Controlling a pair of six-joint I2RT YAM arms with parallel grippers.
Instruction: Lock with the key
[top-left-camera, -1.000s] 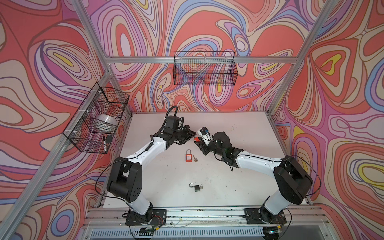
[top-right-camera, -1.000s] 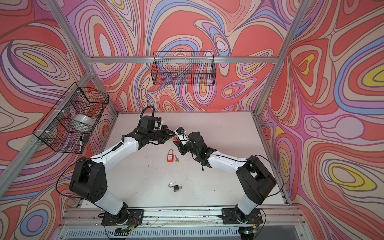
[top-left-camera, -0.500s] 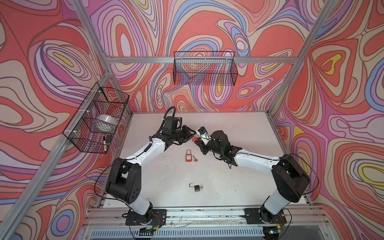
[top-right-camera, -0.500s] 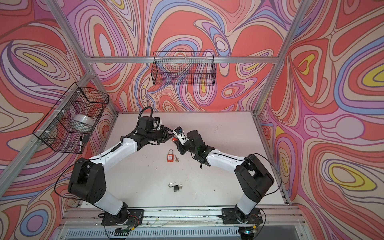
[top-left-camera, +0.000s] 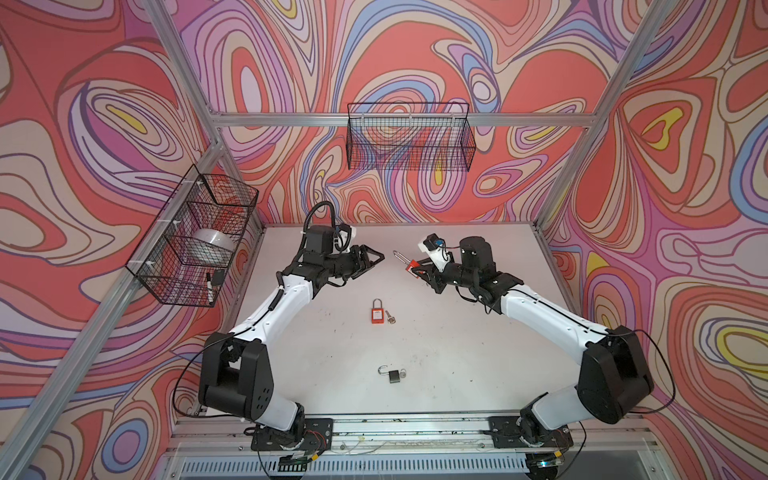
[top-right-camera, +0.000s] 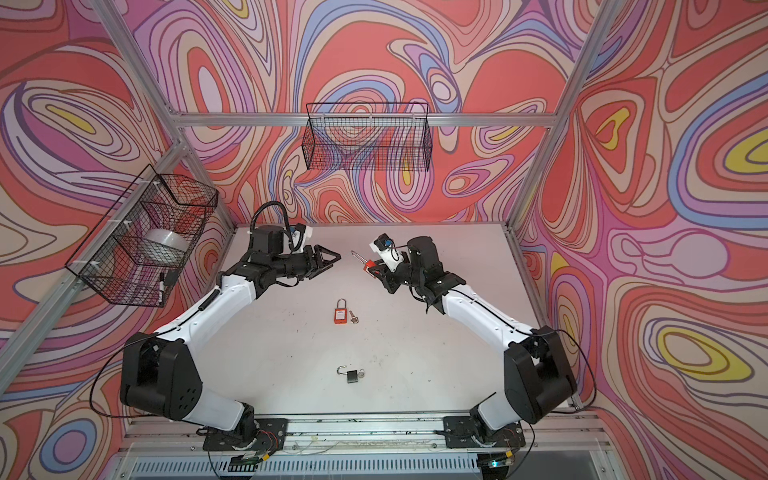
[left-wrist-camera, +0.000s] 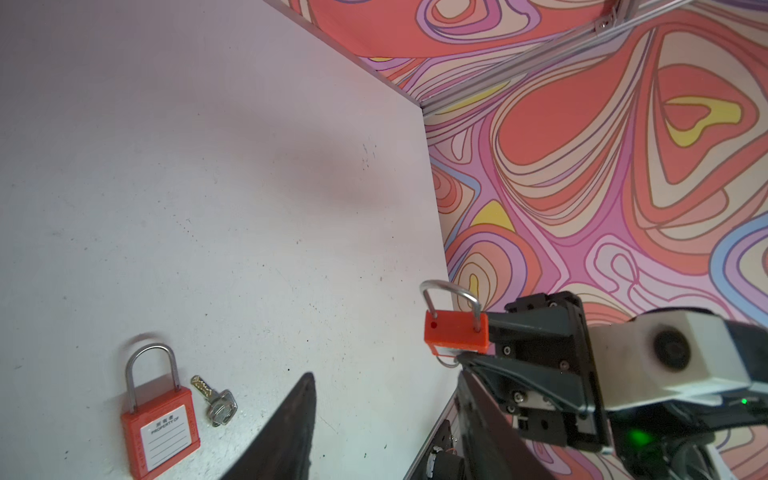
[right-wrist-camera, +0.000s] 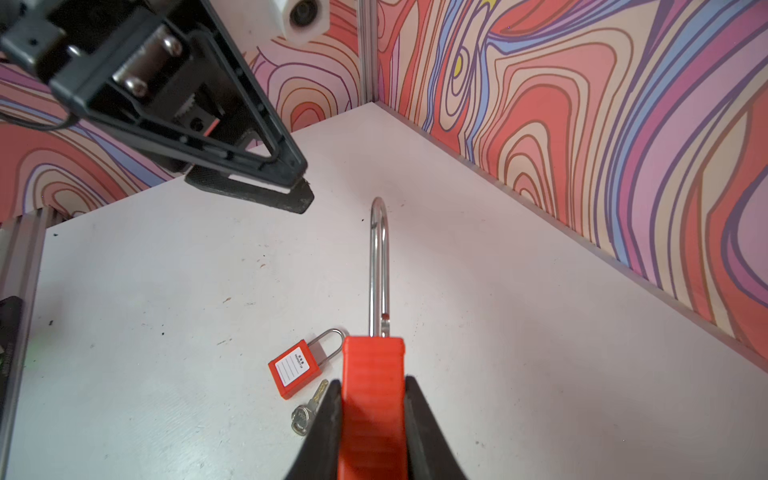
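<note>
Close to the front edge of the bench (top-left-camera: 457, 353) I see a black lock (top-left-camera: 392, 376) with its loop open. In the middle lies a small red lock (top-left-camera: 377, 312), and the key (top-left-camera: 390, 319) is just beside it. Farther back, my right fingers (right-wrist-camera: 324, 432) squeeze a long red lock (right-wrist-camera: 372, 374) up in the air. My left fingers (left-wrist-camera: 291, 428) stand apart with nothing in them, near that lock.

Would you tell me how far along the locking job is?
Done: the right gripper holds a red plastic padlock with a long steel shackle off the white table. In hand: the left gripper, fingers open and empty, faces it. Left: the silver key lies unused beside a second red padlock; the black padlock has its shackle open.
</note>
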